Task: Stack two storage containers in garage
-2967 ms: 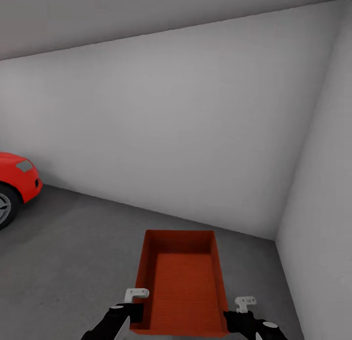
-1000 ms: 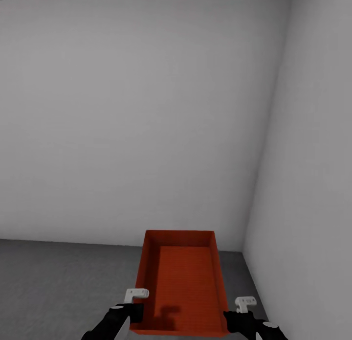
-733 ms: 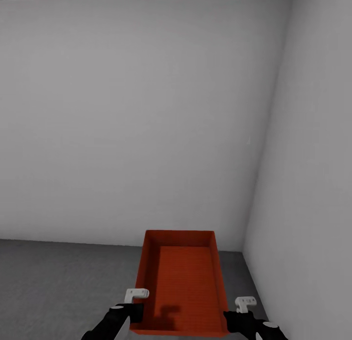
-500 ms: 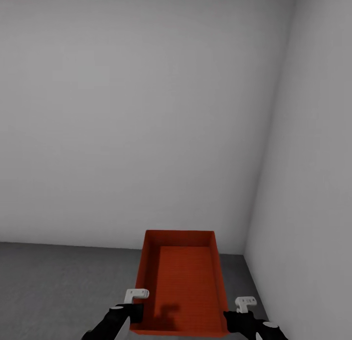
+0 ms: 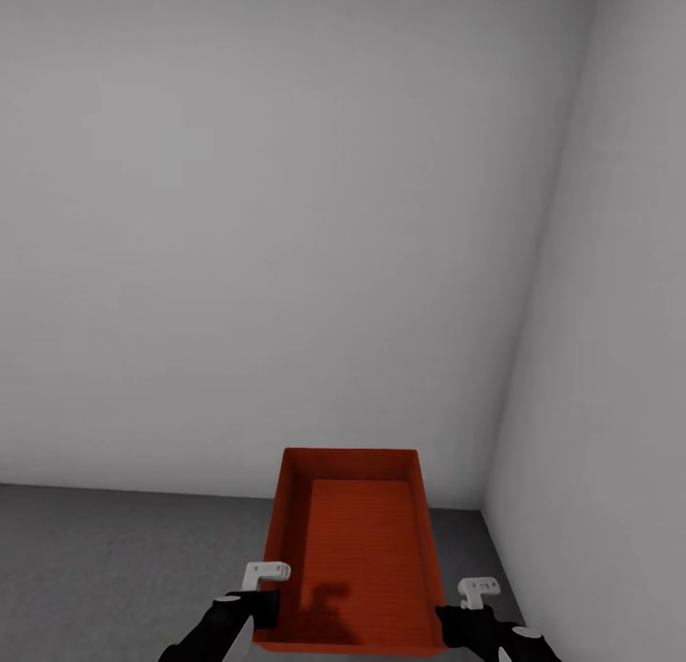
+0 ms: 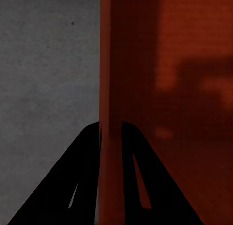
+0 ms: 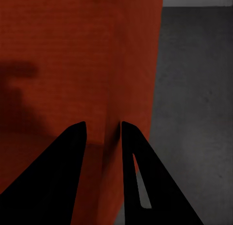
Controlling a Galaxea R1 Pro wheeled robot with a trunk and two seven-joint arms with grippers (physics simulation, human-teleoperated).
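Head view: an orange-red, open-topped rectangular storage container [image 5: 354, 548] with thin plain walls hangs in front of me above the dark grey speckled concrete floor [image 5: 114, 567], near the corner where two plain pale grey walls [image 5: 286, 224] meet. My left claw [image 5: 255, 612] grips its left long wall near the close end; my right claw [image 5: 455, 622] grips the right long wall opposite.

Left wrist view: my left claw's [image 6: 110, 152] two black fingers [image 6: 82, 176] straddle the container's thin wall [image 6: 109, 89], one inside and one outside, pinching it, with the concrete floor beside.

Right wrist view: my right claw [image 7: 103, 133] likewise pinches the opposite wall [image 7: 131, 65] between its black fingers [image 7: 145, 171], grey floor beyond.
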